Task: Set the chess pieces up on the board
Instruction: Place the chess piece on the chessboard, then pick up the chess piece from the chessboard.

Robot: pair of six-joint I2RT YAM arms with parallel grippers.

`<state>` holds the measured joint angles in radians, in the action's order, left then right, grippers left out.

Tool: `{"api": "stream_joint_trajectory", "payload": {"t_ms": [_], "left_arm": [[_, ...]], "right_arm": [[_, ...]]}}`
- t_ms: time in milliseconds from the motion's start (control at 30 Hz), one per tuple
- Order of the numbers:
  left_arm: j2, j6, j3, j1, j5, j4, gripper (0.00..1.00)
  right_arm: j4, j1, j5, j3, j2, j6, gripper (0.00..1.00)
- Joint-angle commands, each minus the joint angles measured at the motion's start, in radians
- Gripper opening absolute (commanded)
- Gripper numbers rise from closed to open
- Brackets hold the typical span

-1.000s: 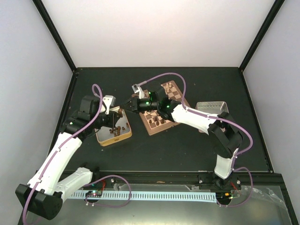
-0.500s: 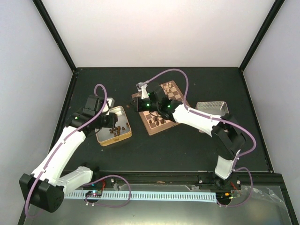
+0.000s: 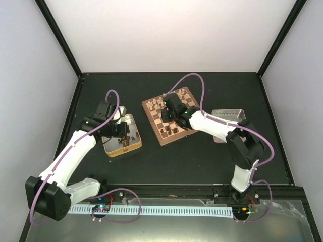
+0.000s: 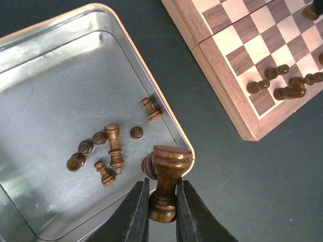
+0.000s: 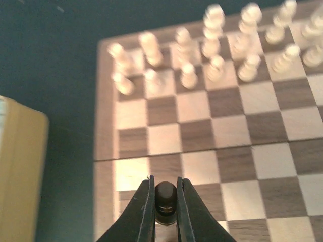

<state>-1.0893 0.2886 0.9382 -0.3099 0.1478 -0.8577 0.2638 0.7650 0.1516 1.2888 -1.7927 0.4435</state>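
Note:
The board (image 3: pixel 174 108) lies tilted at the table's middle; it also shows in the left wrist view (image 4: pixel 237 101) and the right wrist view (image 5: pixel 232 151). My left gripper (image 4: pixel 162 204) is shut on a dark-brown rook (image 4: pixel 166 181), held over the near corner of the open tin (image 4: pixel 60 91). Several dark-brown pieces (image 4: pixel 108 146) lie loose in the tin. A few dark pieces (image 4: pixel 282 85) stand on the board's near edge. My right gripper (image 5: pixel 165 206) is shut on a small dark pawn (image 5: pixel 165 199) above the board's left part.
Pale cream chessmen (image 5: pixel 212 45) stand in two rows along the board's far side. A second metal tin (image 3: pixel 227 116) sits to the right of the board. The open tin (image 3: pixel 122 136) is left of the board.
My right gripper has moved right from near the tin to above the board with its pawn. My left gripper has moved slightly right over the tin, holding the rook.

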Motion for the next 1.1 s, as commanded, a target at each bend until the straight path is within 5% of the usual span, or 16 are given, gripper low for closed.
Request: {"api": "stream_joint_trajectory", "payload": {"t_ms": [0,267,533,1067], "left_arm": [[-0.029,0.03,0.009,0.0,0.029,0.028,0.03],[-0.079,0.027,0.008,0.002,0.028,0.043,0.03],[-0.104,0.021,0.013,0.002,0.026,0.047,0.02],[-0.105,0.022,0.001,0.002,0.04,0.054,0.03]], "right_arm": [[0.074,-0.022,0.076,0.021,-0.068,-0.05,0.09],[0.101,-0.047,0.065,0.072,-0.152,-0.07,0.13],[0.178,-0.064,0.022,0.12,-0.146,-0.046,0.39],[0.362,-0.088,-0.122,0.264,-0.252,-0.05,0.35]]}}
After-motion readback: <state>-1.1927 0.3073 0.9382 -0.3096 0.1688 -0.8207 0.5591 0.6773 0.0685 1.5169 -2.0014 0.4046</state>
